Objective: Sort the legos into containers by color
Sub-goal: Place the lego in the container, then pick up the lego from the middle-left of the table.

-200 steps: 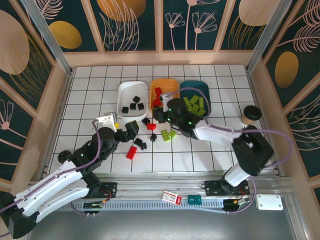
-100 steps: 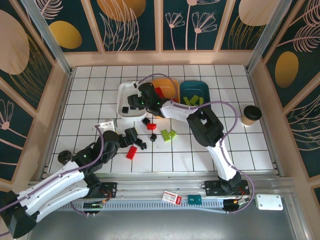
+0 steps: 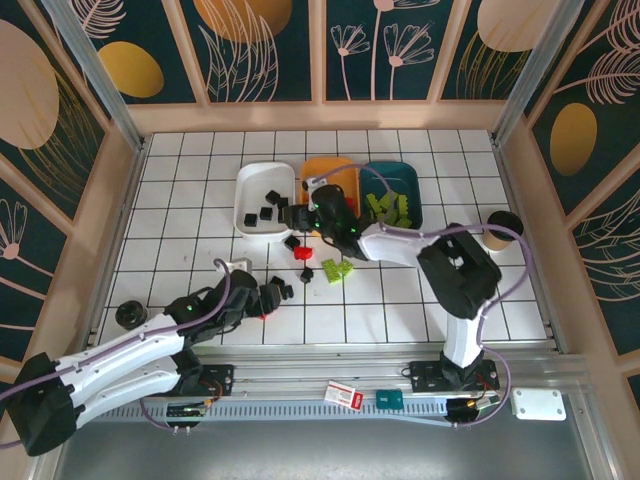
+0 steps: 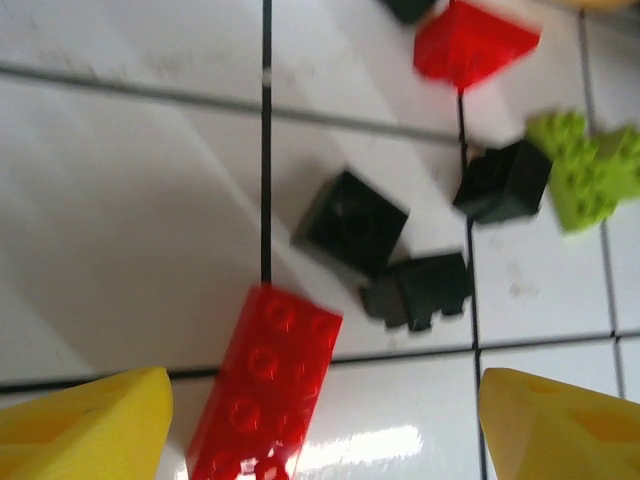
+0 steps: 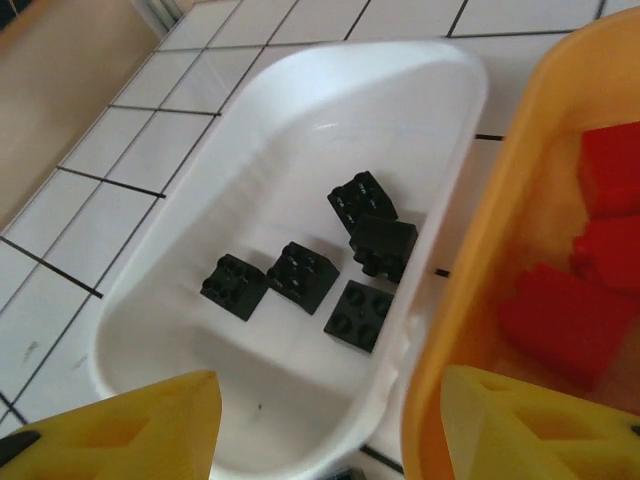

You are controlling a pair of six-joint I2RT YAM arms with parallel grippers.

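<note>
Counter (image 3: 180, 200) of white tiles, with three trays side by side at the far middle: white tray (image 3: 262, 178) on the left, orange tray (image 3: 325, 162) in the middle, teal tray (image 3: 400, 172) on the right. White tray holds five black cubes (image 5: 302, 270), lying loose toward its near half, two of them touching. Orange tray holds red bricks (image 5: 600, 250), count unclear. Teal tray holds a heap of green bricks (image 3: 390, 208).

Right tool (image 5: 330, 425) hangs over the near end of the white tray, next to the orange tray's rim. Its yellow fingertips (image 5: 120, 420) stand apart with nothing between them.

Left tool (image 4: 320, 435) is low over the counter, at the near left of the unsorted pile. Fingertips are spread wide, and a long red brick (image 4: 265, 385) lies flat between them, closer to the left one. Cannot tell whether either fingertip touches it.

Just beyond that brick are three loose black cubes (image 4: 350, 222). Two of them touch and the third sits a bit to the right. A green piece (image 4: 585, 170) is just right of that third cube, and a red wedge (image 4: 470, 40) lies farther off. All of these are on bare counter, near of the trays.

Paper cup (image 3: 500, 230) with a black lid stands at the right, well apart from the trays.
</note>
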